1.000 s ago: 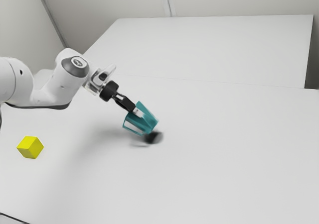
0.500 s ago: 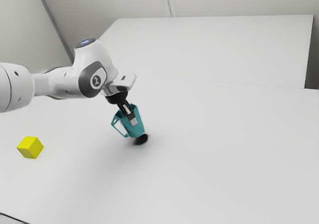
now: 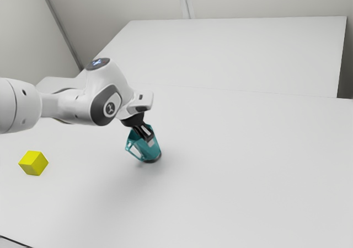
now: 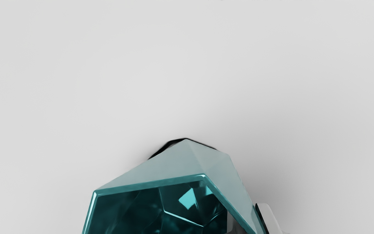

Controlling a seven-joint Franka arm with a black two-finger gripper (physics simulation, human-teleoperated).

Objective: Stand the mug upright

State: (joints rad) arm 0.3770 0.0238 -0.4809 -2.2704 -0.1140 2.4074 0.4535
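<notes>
White bench [image 3: 237, 182], pale wall [image 3: 127, 3] behind. My fingers [image 3: 150, 143] pinch the teal mug [image 3: 154, 151] by its side; the wrist view puts one inside it, the other outside. Mug hangs just beyond my knuckles, open end toward me, leaning. Base low to the bench; contact, can't tell. Well apart, toward the exterior view's left: yellow cube [image 3: 33, 163].

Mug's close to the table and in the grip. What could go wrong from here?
Tipping: the mug leans, so letting go now might topple it.

Pivoting: the end effector pinches only one side wall, so the mug may twist between the fingers if its base presses unevenly on the table.
</notes>
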